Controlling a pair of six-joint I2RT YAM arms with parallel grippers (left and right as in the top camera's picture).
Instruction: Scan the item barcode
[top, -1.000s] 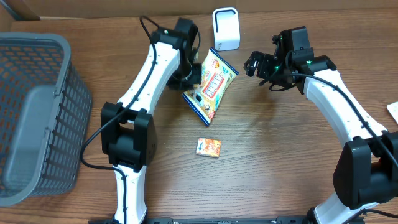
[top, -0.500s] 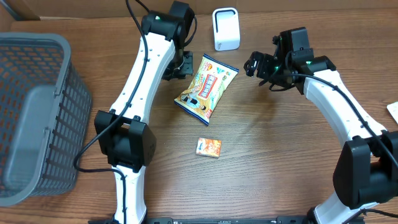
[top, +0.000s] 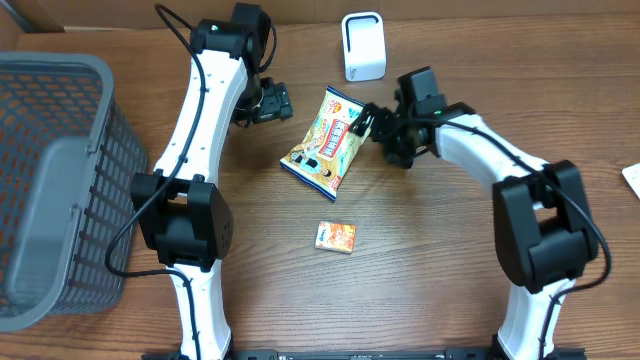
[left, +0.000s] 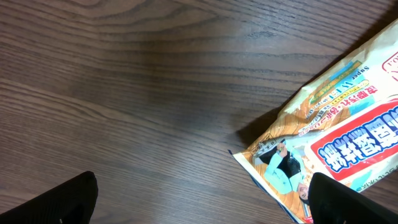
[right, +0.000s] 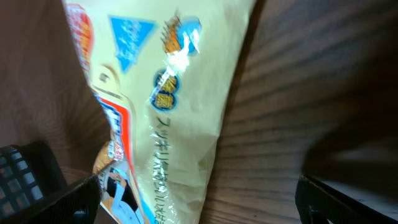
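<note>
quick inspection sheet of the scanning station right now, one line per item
surface: wooden table, bare wood around the items
job's things: snack bag lying flat; white scanner upright behind it
clutter: small orange box in front of the bag; white object cut off at the right edge
grippers: left gripper open, apart from the bag; right gripper open at the bag's right edge, contact unclear
cables: black cable looping off the left arm
surroundings: grey basket at left
</note>
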